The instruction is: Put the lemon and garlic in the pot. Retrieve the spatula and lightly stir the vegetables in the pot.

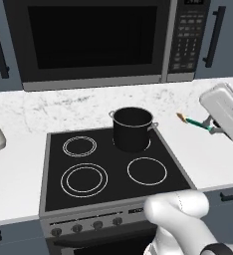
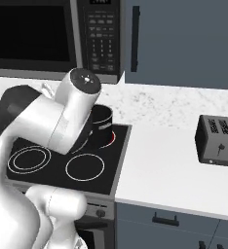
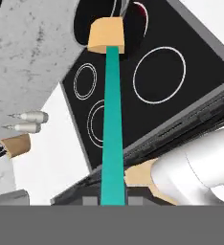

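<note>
The fingers [image 1: 211, 127] grip the spatula [image 1: 194, 122] above the table, right of the pot [image 1: 132, 128]; its long handle points left toward the pot, pale end leading.

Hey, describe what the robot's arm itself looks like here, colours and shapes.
The arm is glossy white, built of thick rounded tube-like links. A dark grey band wraps one joint, and a flat round cap with small dots closes a link end. In the left base view the gripper shows grey below a boxy pale hand.
</note>
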You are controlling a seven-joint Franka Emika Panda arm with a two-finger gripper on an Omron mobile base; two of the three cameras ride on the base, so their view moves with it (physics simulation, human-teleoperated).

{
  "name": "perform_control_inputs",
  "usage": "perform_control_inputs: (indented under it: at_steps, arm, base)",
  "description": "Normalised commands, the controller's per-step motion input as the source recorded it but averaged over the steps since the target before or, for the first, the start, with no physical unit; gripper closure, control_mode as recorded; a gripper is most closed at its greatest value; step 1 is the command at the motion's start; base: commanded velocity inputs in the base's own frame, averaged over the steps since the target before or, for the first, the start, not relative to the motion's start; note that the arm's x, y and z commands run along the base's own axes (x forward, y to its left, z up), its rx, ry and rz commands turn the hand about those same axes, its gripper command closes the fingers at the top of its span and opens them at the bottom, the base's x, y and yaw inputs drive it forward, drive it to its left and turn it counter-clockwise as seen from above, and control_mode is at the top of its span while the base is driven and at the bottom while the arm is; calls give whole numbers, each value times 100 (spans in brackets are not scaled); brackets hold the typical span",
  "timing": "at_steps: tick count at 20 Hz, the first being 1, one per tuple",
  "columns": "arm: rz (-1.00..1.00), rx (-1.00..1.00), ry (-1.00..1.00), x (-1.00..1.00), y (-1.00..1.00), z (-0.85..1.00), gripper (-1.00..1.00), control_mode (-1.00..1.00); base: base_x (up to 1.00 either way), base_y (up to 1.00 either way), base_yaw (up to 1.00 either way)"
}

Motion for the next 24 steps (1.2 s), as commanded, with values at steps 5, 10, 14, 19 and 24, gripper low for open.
perform_control_inputs:
  at_steps: [5,10,14,19,24]
  arm:
    - [-22,70,36,0,0,-6,100,-100]
    - [-26,74,22,2,-3,-10,100,-100]
    - [-31,62,4,26,1,-10,100,-100]
    - [-38,41,3,53,23,-30,100,-100]
    - [-40,29,9,68,20,-17,100,-100]
  base:
    - [0,0,0]
    - [0,0,0]
    - [0,0,0]
    - [0,0,0]
    - [0,0,0]
